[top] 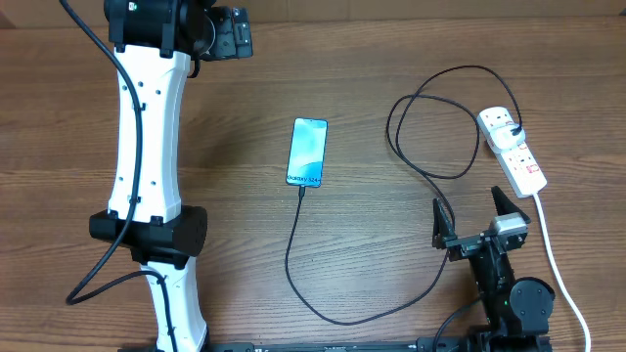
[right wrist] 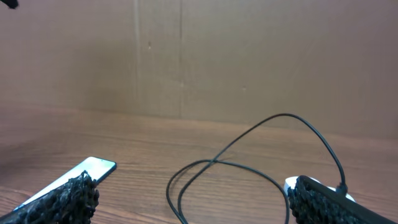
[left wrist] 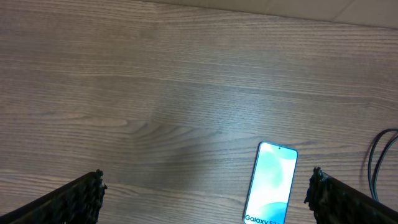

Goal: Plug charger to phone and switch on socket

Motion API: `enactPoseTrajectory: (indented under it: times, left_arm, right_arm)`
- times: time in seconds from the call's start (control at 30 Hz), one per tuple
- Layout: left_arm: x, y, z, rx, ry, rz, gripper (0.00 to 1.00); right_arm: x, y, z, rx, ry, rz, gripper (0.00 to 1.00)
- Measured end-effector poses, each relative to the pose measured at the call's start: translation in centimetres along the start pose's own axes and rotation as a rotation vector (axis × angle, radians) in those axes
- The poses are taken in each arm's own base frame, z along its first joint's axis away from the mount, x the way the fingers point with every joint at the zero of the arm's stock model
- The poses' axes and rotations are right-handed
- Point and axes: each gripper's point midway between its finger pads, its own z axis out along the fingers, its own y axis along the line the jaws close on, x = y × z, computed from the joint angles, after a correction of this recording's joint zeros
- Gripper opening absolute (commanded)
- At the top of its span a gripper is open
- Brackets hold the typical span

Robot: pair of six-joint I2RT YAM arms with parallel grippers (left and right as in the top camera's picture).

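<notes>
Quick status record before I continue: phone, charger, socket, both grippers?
phone: flat on table, screen lit
charger: tip meets phone's near short edge, insertion unclear; other end plugged into socket
socket: right side of table, switch position unreadable
left gripper: open, empty, apart from phone
right gripper: open, empty, beside socket, not touching

Left claw (left wrist: 206, 180) reaches far forward, right claw (top: 469, 213) sits back, both gaping.
</notes>
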Motion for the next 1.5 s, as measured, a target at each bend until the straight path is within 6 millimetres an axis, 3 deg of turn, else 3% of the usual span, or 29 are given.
enactPoseTrajectory:
  times: [0.23, 0.8, 1.5]
  left_arm:
    - [0.0, 0.0, 0.0, 0.0, 0.0, 0.0, 1.0]
    - [0.0, 0.0, 0.0, 0.0, 0.0, 0.0, 1.0]
    - [0.0, 0.0, 0.0, 0.0, 0.0, 0.0, 1.0]
  right_arm:
    - [1.7, -0.1, 0.0, 0.012, 0.069, 0.011, 1.0]
    - [2.0, -1.6, -0.2, 0.102, 0.078, 0.094, 1.0]
    - [2.0, -1.6, -0.2, 0.099, 0.082, 0.013, 1.0]
